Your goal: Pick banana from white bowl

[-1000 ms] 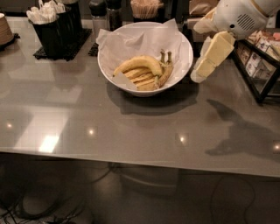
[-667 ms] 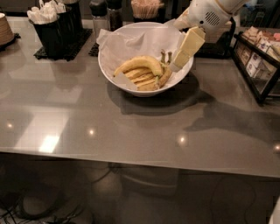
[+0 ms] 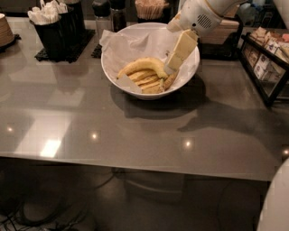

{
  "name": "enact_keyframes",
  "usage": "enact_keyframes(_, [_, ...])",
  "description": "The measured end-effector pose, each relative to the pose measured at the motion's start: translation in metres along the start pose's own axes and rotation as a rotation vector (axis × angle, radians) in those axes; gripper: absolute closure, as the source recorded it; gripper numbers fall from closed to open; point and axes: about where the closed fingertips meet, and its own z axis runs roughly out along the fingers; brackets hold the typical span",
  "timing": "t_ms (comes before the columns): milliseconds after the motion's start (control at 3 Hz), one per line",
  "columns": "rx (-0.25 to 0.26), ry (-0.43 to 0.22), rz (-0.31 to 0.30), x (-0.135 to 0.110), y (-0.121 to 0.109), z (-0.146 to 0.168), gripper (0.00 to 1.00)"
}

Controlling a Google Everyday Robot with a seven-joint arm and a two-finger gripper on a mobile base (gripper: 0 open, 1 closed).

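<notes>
The white bowl (image 3: 113,67), lined with crinkled white paper, stands at the back middle of the grey table. In it lies the banana (image 3: 143,65), thick, curved and yellow, on top of slimmer bananas (image 3: 146,82). My gripper (image 3: 170,67) comes down from the upper right on a white arm (image 3: 198,16). It reaches over the bowl's right rim, and its tip is at the right end of the banana. Whether it touches the banana does not show.
A black caddy with white napkins (image 3: 54,27) stands back left, with dark shakers (image 3: 110,13) and a holder of sticks (image 3: 151,9) behind the bowl. A black wire rack of packets (image 3: 266,58) stands at the right. The table's front edge (image 3: 135,164) runs across.
My gripper has moved left and down, from outside the bowl's right rim into the bowl, to the right end of the bananas. The bowl and the bananas have not moved.
</notes>
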Motion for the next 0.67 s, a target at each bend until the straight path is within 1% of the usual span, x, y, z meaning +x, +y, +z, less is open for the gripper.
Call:
enact_keyframes(333, [-0.077,-0.013,-0.087,-0.0361,-0.0012,0.0382,0.0])
enact_keyframes(667, [-0.076,-0.013,-0.087,-0.0362,-0.0014,0.0387,0.0])
